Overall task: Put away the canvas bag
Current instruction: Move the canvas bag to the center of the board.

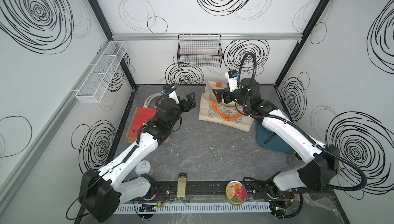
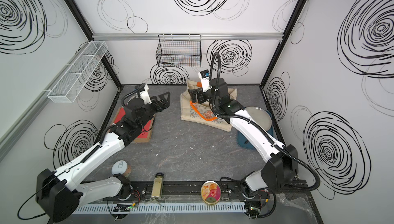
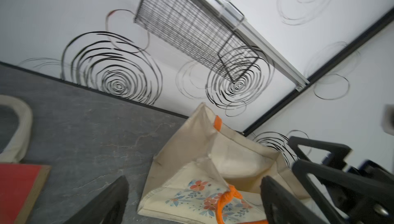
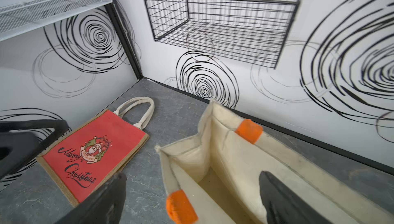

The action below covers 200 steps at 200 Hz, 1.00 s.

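Observation:
The canvas bag (image 1: 223,115) (image 2: 197,114) is cream with a flower print and orange handles. It lies at the back of the table with its mouth gaping toward the rear wall. My right gripper (image 1: 217,96) (image 2: 193,96) hovers open over that mouth. In the right wrist view, the bag's inside (image 4: 232,165) lies between the spread fingers (image 4: 277,197), and nothing is held. My left gripper (image 1: 190,101) (image 2: 165,101) stands open just left of the bag, apart from it. In the left wrist view it faces the flowered side (image 3: 191,188).
A black wire basket (image 1: 199,51) hangs on the rear wall above the bag, and a white mesh shelf (image 1: 100,71) hangs on the left wall. A red Christmas bag (image 1: 141,118) lies under the left arm and a blue mat (image 1: 268,136) under the right. A spice jar (image 1: 182,185), tin (image 1: 236,192) and can (image 1: 143,168) stand at the front.

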### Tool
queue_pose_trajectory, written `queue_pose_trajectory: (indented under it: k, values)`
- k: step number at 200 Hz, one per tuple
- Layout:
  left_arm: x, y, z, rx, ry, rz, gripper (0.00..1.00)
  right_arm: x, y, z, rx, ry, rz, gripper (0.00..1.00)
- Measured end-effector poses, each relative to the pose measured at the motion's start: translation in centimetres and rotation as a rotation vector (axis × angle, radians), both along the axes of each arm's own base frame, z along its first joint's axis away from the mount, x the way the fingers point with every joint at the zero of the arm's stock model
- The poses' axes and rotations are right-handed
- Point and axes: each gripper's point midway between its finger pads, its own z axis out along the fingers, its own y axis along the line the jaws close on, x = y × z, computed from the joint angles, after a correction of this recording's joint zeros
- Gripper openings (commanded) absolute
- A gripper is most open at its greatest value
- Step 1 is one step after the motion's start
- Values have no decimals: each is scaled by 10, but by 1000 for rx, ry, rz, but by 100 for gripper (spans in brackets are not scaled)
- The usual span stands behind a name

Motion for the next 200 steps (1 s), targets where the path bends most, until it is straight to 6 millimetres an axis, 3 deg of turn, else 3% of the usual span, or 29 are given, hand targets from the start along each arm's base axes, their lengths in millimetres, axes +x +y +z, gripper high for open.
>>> queue_pose_trajectory:
  k: [28,73,107,134,148,165,200]
  values:
    - [5,-24,-2,13,-20,-134,99,11,-26,-5,-19,13,-21,100]
    - [23,-42,-22,52,21,-260,99,3,-13,-18,-77,23,94,93]
    - [33,-20,-24,13,35,-234,99,5,5,-45,-126,64,161,90]
    - [39,4,-35,12,70,-177,99,6,27,-71,-181,104,216,77]
    - [39,5,-39,15,79,-177,99,5,37,-84,-204,120,238,64]
    - [36,5,-43,16,88,-181,99,4,46,-96,-230,133,250,55]
    - [26,8,-53,32,113,-185,99,2,52,-104,-273,120,234,47]
